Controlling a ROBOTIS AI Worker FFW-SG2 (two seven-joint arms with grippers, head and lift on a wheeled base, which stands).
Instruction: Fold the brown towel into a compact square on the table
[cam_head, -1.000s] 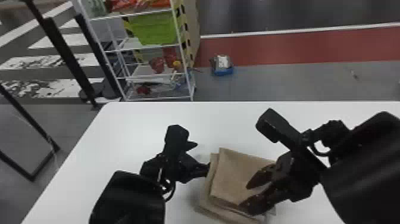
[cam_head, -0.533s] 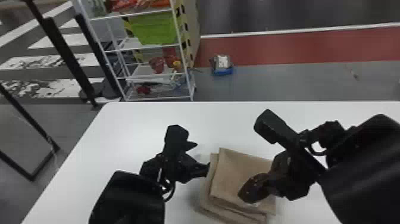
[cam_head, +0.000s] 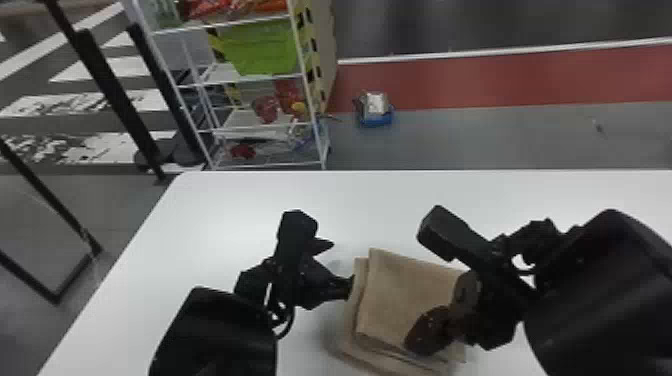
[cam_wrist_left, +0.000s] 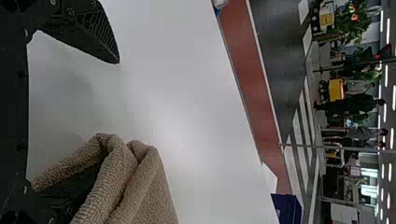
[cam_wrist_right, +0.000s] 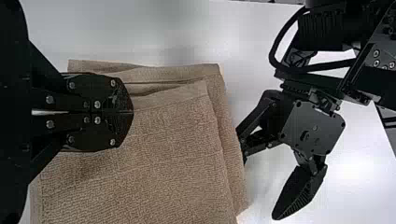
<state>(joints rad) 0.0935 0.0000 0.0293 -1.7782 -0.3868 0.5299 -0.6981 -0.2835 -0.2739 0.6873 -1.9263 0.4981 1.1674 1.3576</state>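
Note:
The brown towel (cam_head: 400, 295) lies folded in layers with uneven edges on the white table (cam_head: 240, 200). At its left edge is my left gripper (cam_head: 341, 265), open. In the left wrist view, one finger of the left gripper (cam_wrist_left: 106, 120) is tucked inside a fold of the towel (cam_wrist_left: 140, 191) while the other stands well apart over the table. My right gripper (cam_head: 442, 317) is over the towel's right part. Seen from its wrist, the right gripper (cam_wrist_right: 125, 112) is shut above the towel (cam_wrist_right: 154, 172), with no cloth visibly pinched; its tips cover some of the surface.
Beyond the table's far edge, a white shelf rack (cam_head: 250, 127) with a green bin (cam_head: 260, 47) stands at the left. A blue and silver object (cam_head: 375, 107) lies on the floor. Both forearms flank the towel closely.
A second ago my right gripper's fingers were apart over the towel's right part; they have since come together. The left arm and the towel's outline look the same.

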